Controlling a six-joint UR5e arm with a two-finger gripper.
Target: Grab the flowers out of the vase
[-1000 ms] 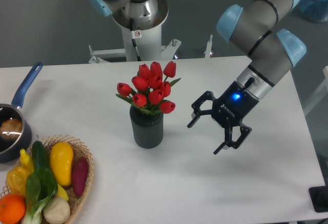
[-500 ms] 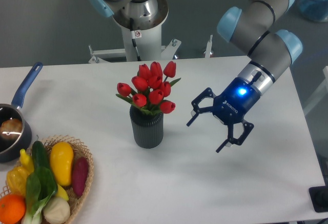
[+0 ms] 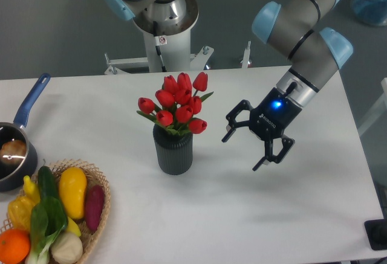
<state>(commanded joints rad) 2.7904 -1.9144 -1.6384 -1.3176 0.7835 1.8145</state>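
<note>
- The white tabletop (image 3: 199, 215) carries everything in front of me, and my own base stands at its far edge.
- My arm comes in from the upper right, grey with pale blue joint caps, and bends down toward the middle of the tabletop.
- My end effector (image 3: 248, 149) hangs above the tabletop to the right of the flowers, its two black fingers spread wide apart and pinching nothing; a blue light glows on its body.
- A wicker basket (image 3: 100, 206) sits at the lower left corner, holding a yellow squash, a green cucumber, a purple piece of produce, an orange, a leafy green vegetable and other pieces.
- A dark saucepan (image 3: 12, 176) with a blue handle lies at the left edge, just above the basket, partly cut off by the frame.
- The flowers (image 3: 175, 104), red tulips with green leaves, stand upright in the vase, left of my end effector and clear of it.
- The vase (image 3: 173, 152), dark and ribbed, stands upright near the middle of the tabletop, well apart from the basket.
</note>
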